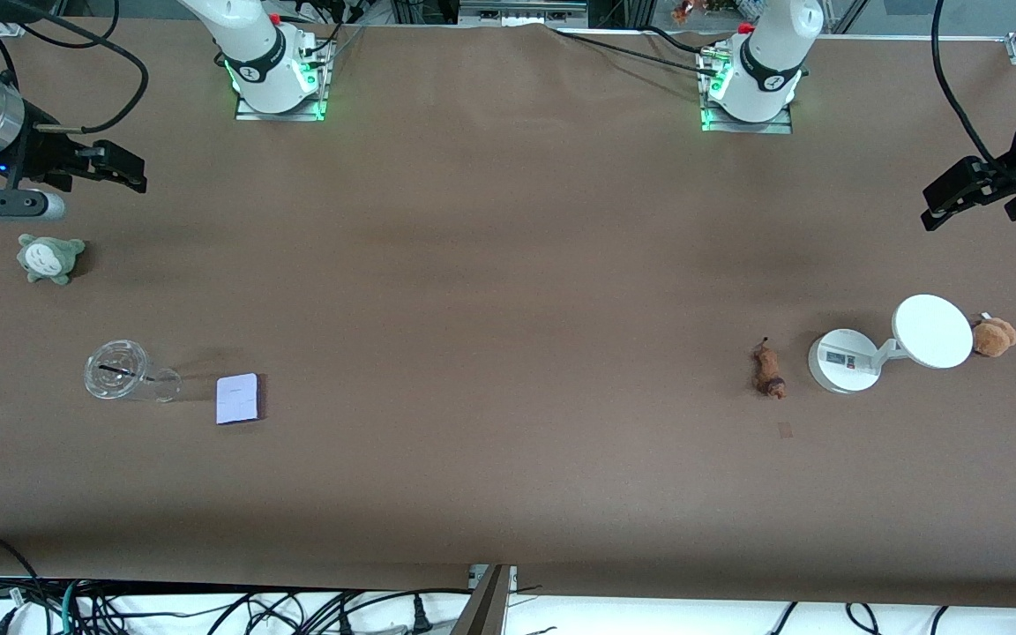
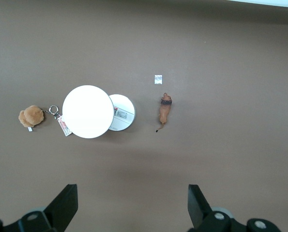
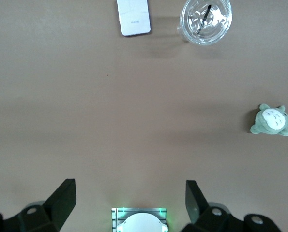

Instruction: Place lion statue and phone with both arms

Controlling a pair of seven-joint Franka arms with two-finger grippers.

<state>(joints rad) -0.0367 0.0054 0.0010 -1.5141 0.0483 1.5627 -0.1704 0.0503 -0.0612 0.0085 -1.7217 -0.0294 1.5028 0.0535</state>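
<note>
The lion statue [image 1: 769,370] [image 2: 164,111], a small reddish-brown figure with a thin dark tail, lies flat on the brown table toward the left arm's end, beside a white stand. The phone [image 1: 237,399] [image 3: 133,17], a pale lavender-white rectangle, lies flat toward the right arm's end, beside a clear cup. My left gripper [image 1: 945,203] [image 2: 132,198] hangs open and empty, high over the table's edge at its own end. My right gripper [image 1: 133,172] [image 3: 129,195] is also open and empty, high over the table at its own end. Neither touches anything.
A white round-based stand with a disc [image 1: 892,344] [image 2: 95,112] and a tan plush [image 1: 993,336] [image 2: 31,116] sit beside the lion statue. A clear cup [image 1: 124,372] [image 3: 205,20] and a grey-green plush [image 1: 49,257] [image 3: 271,121] sit near the phone. A small tape mark [image 1: 785,429] lies by the statue.
</note>
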